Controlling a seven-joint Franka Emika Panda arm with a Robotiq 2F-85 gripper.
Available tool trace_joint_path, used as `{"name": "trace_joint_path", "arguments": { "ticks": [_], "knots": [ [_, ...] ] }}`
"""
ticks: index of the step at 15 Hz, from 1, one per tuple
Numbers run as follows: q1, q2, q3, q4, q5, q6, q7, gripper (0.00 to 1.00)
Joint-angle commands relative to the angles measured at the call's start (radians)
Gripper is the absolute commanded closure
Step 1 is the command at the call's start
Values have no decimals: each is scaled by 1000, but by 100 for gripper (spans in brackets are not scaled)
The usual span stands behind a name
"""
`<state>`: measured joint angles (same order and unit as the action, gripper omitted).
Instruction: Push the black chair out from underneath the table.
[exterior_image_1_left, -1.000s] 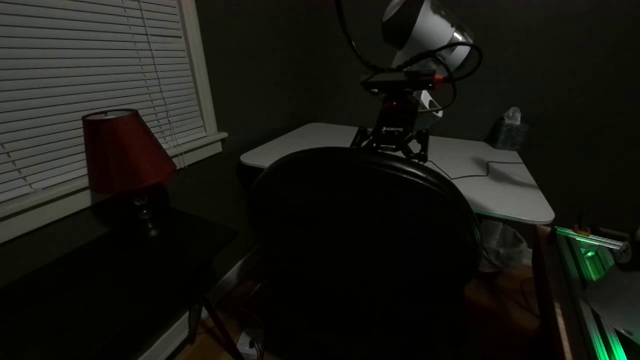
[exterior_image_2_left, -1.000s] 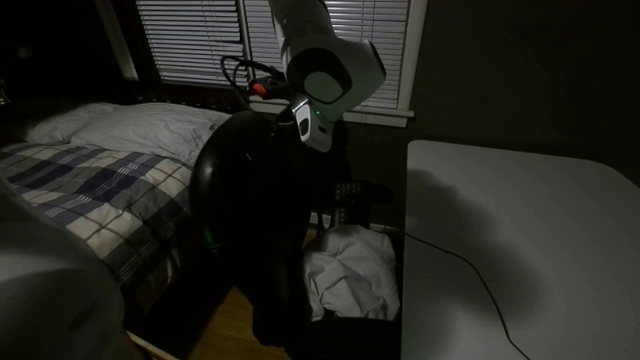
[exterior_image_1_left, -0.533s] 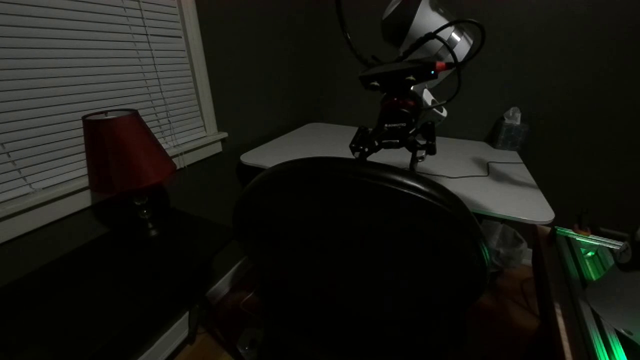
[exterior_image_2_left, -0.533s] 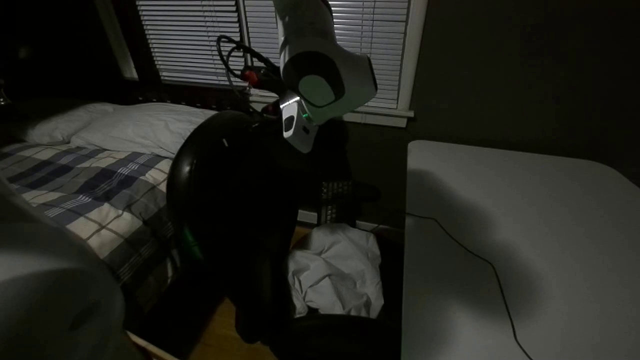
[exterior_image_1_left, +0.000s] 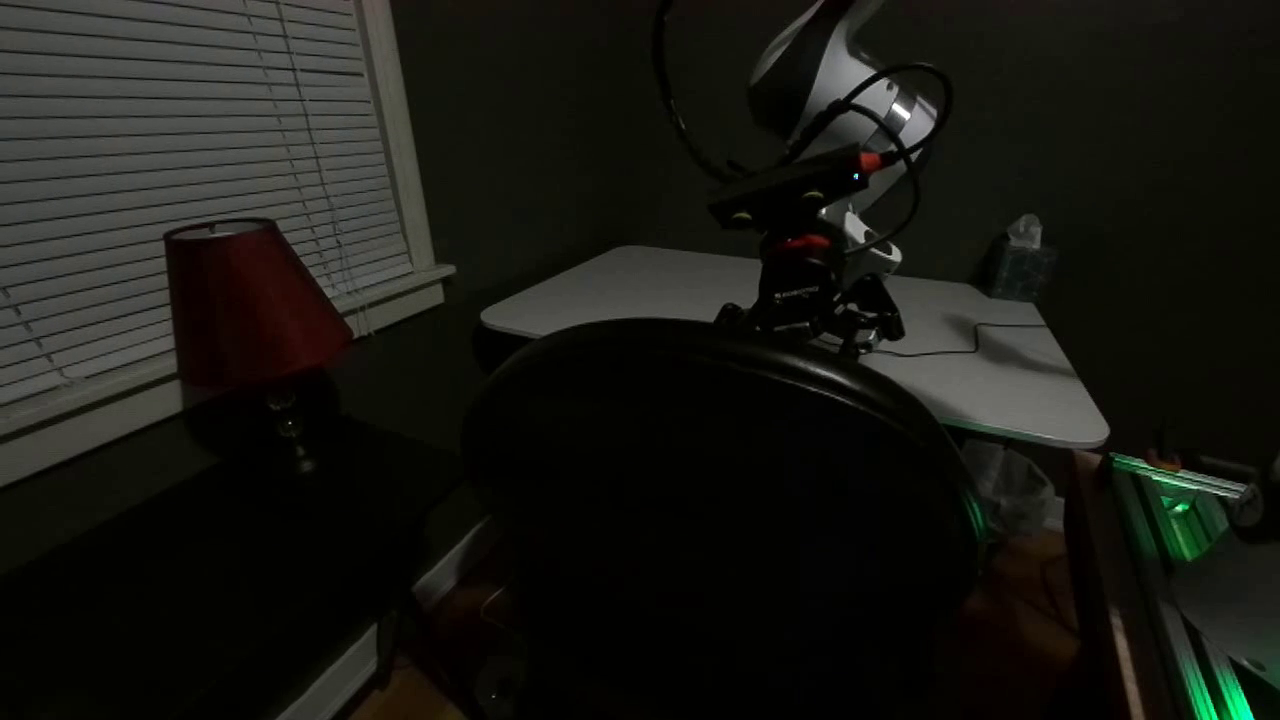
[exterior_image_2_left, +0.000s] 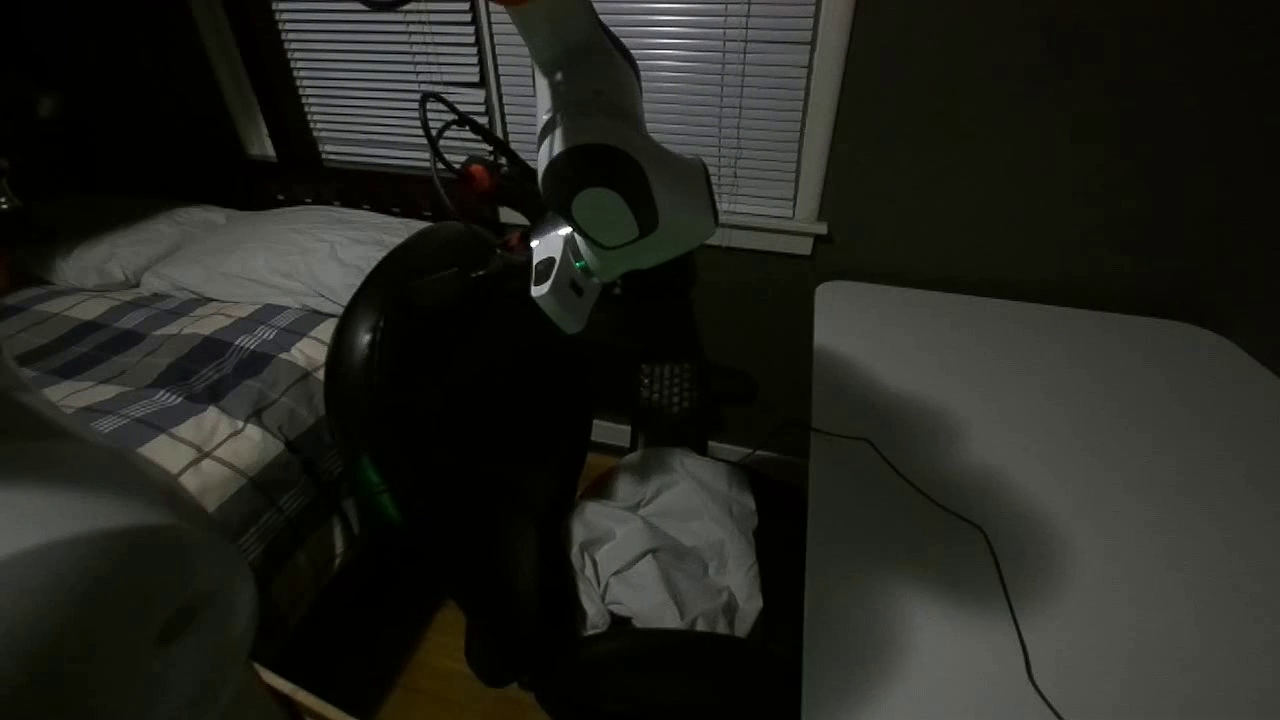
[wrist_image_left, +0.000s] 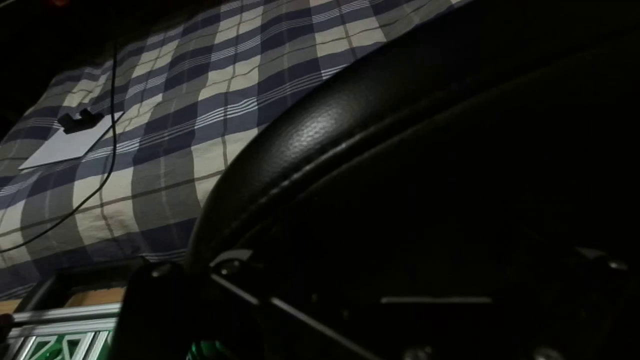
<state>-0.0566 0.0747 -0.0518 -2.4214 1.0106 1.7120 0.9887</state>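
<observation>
The black chair (exterior_image_1_left: 720, 500) stands with its broad rounded backrest turned to the camera in an exterior view. In an exterior view its side (exterior_image_2_left: 450, 400) shows beside the edge of the white table (exterior_image_2_left: 1100, 450); whether any of it is under the tabletop is too dark to tell. The table (exterior_image_1_left: 1010, 390) also shows behind the chair. My gripper (exterior_image_1_left: 800, 325) is open and empty, on the table side of the backrest near its top edge; its fingertips are partly hidden. In the wrist view the backrest (wrist_image_left: 310, 130) fills the space beyond the spread fingers. Contact cannot be told.
A white cloth (exterior_image_2_left: 670, 540) lies on the chair's seat. A plaid bed (exterior_image_2_left: 190, 400) is behind the backrest. A red lamp (exterior_image_1_left: 250, 310) stands on a dark side table. A tissue box (exterior_image_1_left: 1020, 270) and a cable (exterior_image_2_left: 985, 540) are on the table. A bin (exterior_image_1_left: 1010, 495) stands below.
The chair has moved away from the table, mostly in the first half second and only slightly since. The gripper has moved the same way and tilted.
</observation>
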Motion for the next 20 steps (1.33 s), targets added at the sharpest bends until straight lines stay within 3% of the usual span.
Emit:
{"name": "trace_joint_path", "arguments": {
  "ticks": [1, 8, 12, 17, 20],
  "knots": [
    [35, 30, 22, -27, 26, 11, 10, 0],
    [104, 50, 82, -39, 22, 11, -17, 0],
    [117, 43, 81, 3, -60, 38, -47, 0],
    [81, -48, 36, 90, -339, -7, -43, 0],
    [47, -99, 11, 193, -545, -104, -39, 0]
  ]
}}
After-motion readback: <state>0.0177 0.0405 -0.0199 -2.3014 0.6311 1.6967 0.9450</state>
